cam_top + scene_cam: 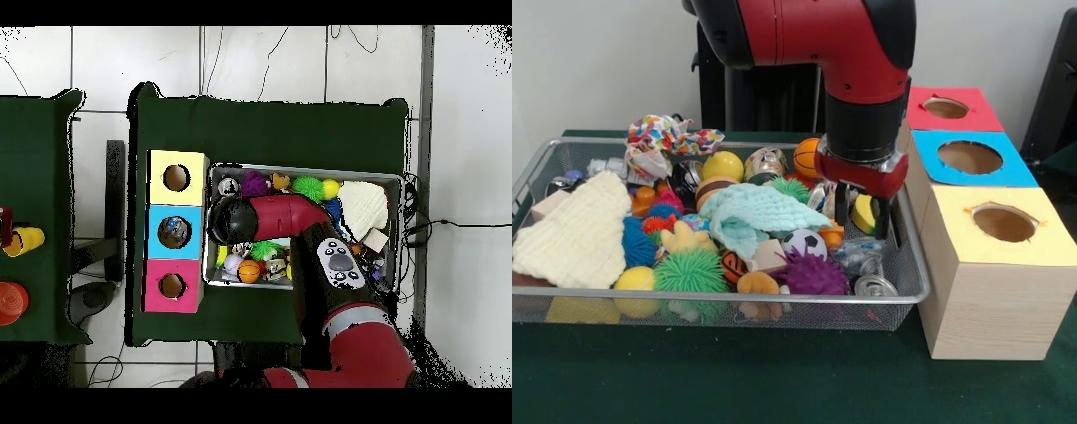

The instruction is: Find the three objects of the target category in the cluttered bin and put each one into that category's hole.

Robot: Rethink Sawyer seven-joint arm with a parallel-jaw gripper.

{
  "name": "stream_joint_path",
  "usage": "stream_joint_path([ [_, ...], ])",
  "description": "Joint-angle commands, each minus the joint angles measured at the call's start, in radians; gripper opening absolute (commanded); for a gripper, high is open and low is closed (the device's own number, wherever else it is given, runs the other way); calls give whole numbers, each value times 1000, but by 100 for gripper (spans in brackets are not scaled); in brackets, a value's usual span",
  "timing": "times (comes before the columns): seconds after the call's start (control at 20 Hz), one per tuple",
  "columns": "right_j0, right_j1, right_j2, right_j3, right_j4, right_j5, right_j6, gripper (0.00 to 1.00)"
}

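Near the wooden box (pixel 993 291), your gripper (pixel 863 219) hangs spread and empty over the bin (pixel 777 311); you're searching, so choose a target

The arm (pixel 821 35) enters the front view from 12 o'clock. A red upper link runs horizontally across the top edge, then turns at an elbow into a vertical black wrist section. Below the wrist sits a red collar with a metal band. The tool (pixel 863 216) points straight down toward 6 o'clock. Its two dark fingers (pixel 840 205) hang parallel with a gap between them, apparently parted. In the overhead view, the arm (pixel 330 300) extends from 6 o'clock, bends toward 9 o'clock, and ends in a round black wrist housing (pixel 230 220) that hides the tool.
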Motion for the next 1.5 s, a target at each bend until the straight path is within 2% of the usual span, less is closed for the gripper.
stream_joint_path([
  [0.05, 20, 111, -83, -85, -11, -41, 103, 100],
  [0.35, 46, 140, -102, -112, 20, -70, 122, 100],
  [0.7, 58, 148, -104, -138, 60, -51, 118, 100],
  [1.3, 64, 49, -76, -139, 196, 128, 106, 100],
  [1.5, 72, 19, -92, -150, 222, 184, 97, 100],
])
